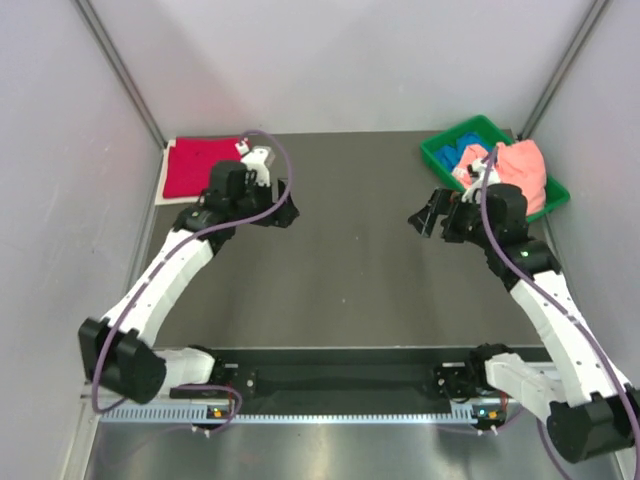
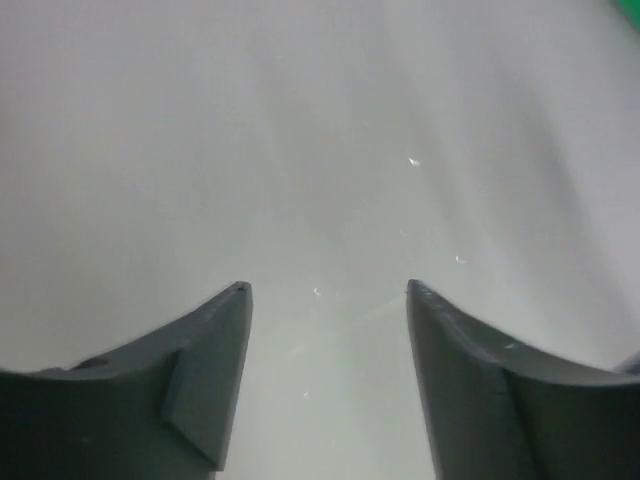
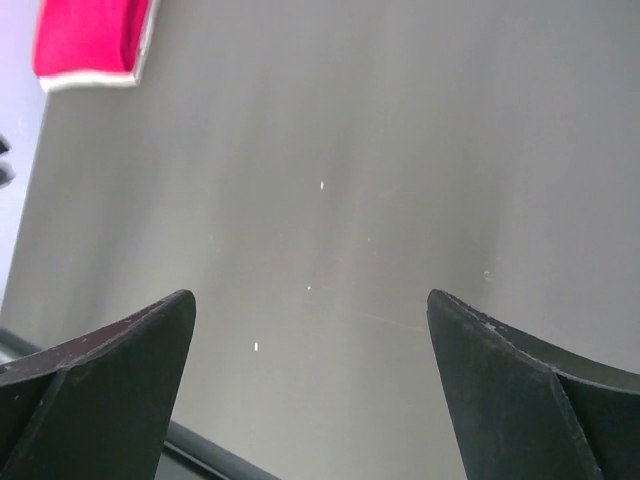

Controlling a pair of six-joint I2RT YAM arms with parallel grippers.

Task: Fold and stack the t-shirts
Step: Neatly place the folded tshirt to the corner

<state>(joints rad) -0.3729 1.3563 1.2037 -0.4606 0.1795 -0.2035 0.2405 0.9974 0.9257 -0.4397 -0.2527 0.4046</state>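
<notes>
Right now, nearest you, both arms are reaching from their bases over the table [image 1: 350,300], and neither is carrying anything. The left gripper [image 1: 283,212] is hanging with its jaws apart and the right gripper [image 1: 422,218] is spreading wide, each with only tabletop between its fingers. Farther back, the red shirt [image 1: 200,165] is lying folded flat in the far left corner, just behind the left gripper. Across from it, the green bin [image 1: 440,148] is holding the pink shirt [image 1: 522,168], heaped over its rim, and the blue shirt [image 1: 466,156] beside it. You are likely sitting between shirts, one stacked and two waiting. The next move is probably calling for the right arm to turn back to the bin, pinch the pink shirt and drag it out to the middle. The right wrist camera is showing a white strip under the red shirt's edge, perhaps another folded shirt. The left wrist camera is giving only tabletop and a green sliver, and only the overhead view is showing what the bin holds.
</notes>
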